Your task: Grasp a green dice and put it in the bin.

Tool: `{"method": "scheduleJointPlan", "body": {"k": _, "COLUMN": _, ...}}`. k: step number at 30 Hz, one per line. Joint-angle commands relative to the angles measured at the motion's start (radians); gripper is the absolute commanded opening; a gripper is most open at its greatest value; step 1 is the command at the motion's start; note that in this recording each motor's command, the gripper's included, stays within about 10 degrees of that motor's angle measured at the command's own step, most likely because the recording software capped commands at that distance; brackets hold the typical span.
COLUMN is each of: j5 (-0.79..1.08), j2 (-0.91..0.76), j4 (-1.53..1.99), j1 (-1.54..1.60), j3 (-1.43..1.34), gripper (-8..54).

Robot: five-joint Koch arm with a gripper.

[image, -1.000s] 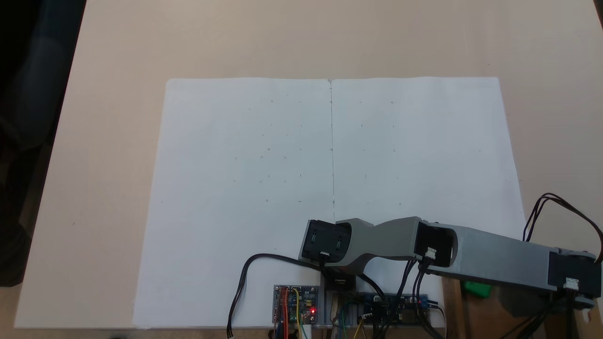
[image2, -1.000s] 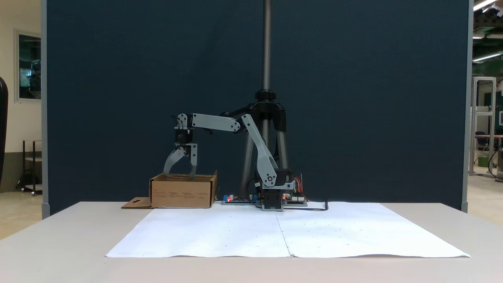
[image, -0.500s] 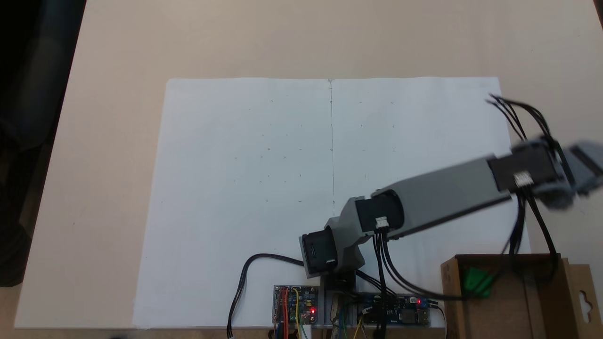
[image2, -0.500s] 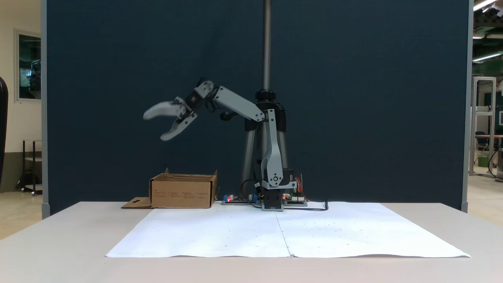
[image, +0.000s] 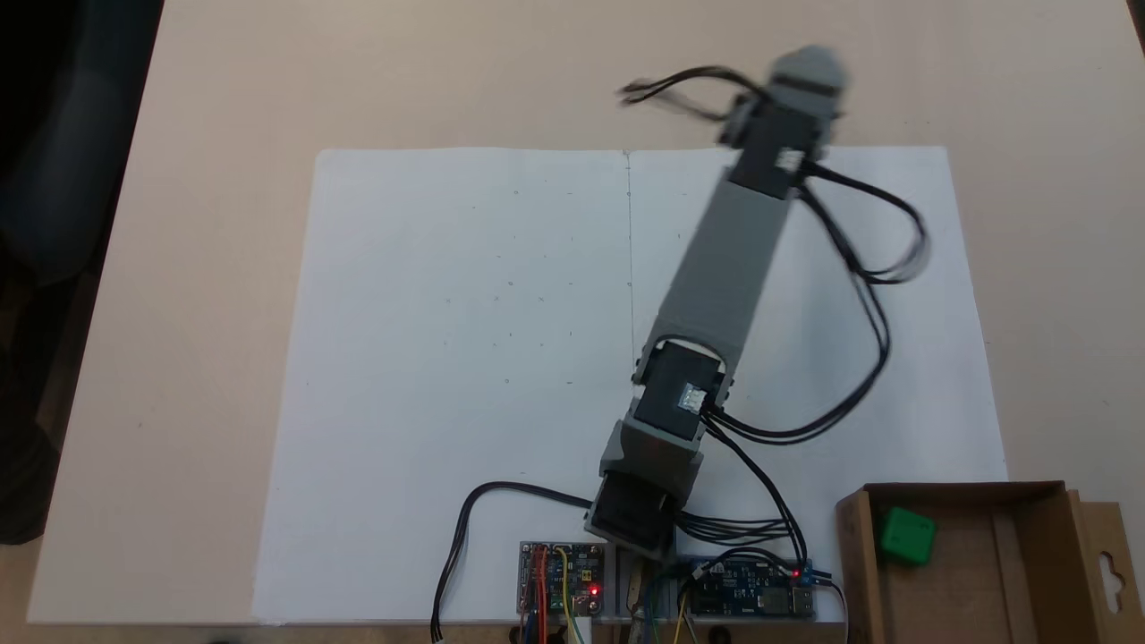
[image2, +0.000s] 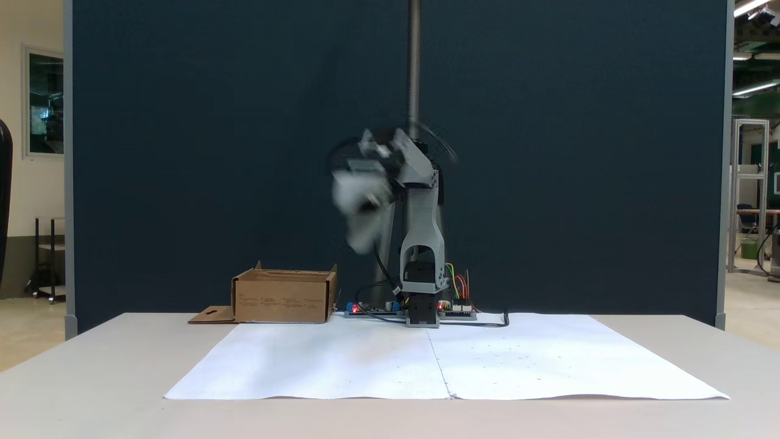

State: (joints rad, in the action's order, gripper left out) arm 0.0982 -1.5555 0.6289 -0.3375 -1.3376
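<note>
The small bright green plastic dice (image: 906, 537) is lying inside the shallow brown cardboard bin (image: 1038, 572), so the task is looking done; the grey gripper (image2: 359, 207) is blurring high above the white paper sheet (image: 465, 358), jaw state impossible to tell.

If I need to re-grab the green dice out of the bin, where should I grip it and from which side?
Come straight down from above. The green dice lies on the floor of the bin, close to its left wall in the top-down fixed view, so a sideways approach looks blocked. It sits turned at an angle; probably rotate the jaws to close on two opposite flat faces, keeping clear of that wall.
</note>
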Motion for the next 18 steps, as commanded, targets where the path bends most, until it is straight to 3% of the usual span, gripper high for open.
{"method": "scheduleJointPlan", "body": {"k": 1, "j5": -0.054, "j2": -0.078, "j4": -0.167, "j1": 0.080, "j3": -0.087, "gripper": 42.7}}
{"method": "scheduleJointPlan", "body": {"k": 8, "j5": -0.052, "j2": -0.336, "j4": -0.489, "j1": 0.256, "j3": -0.775, "gripper": 42.8}}
{"method": "scheduleJointPlan", "body": {"k": 18, "j5": -0.052, "j2": -0.660, "j4": -0.845, "j1": 0.259, "j3": -1.312, "gripper": 43.6}}
